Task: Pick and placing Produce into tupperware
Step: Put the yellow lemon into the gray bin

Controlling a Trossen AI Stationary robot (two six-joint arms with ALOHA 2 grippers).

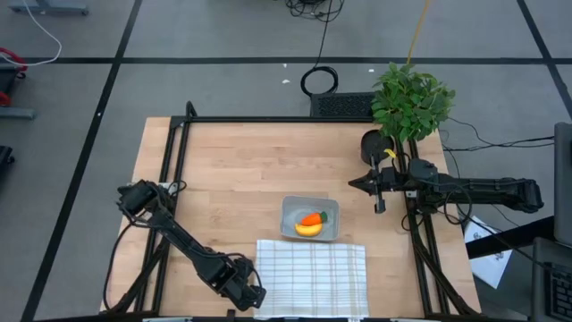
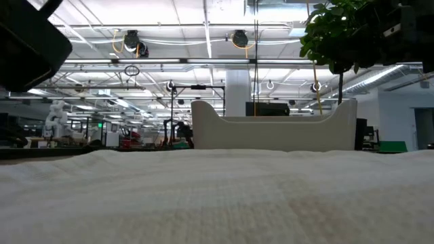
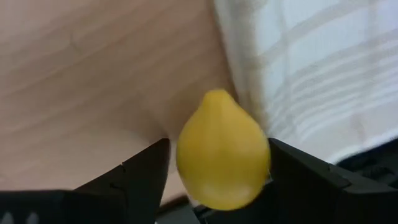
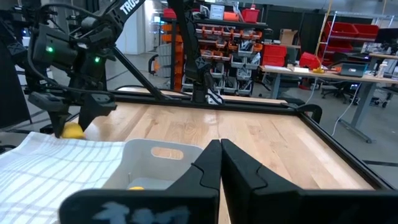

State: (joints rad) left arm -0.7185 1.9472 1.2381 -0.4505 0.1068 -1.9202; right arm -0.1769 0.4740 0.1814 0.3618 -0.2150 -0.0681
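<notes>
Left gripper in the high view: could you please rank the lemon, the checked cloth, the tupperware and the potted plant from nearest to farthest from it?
1. Lemon, between the left gripper fingers, at the table's near edge.
2. Checked cloth, right beside the gripper.
3. Tupperware, just past the cloth, mid-table.
4. Potted plant, at the far right corner.

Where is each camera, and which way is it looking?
High view: above the table, looking straight down; both arms, the tupperware and the cloth show.
Low view: at table height, looking level over the cloth to the tupperware; no gripper shows clearly.
Left wrist view: on the left arm, looking past the left gripper at the lemon between its fingers.
Right wrist view: on the right arm, over the shut right gripper toward the left arm.
Shared: every view shows the cloth.
</notes>
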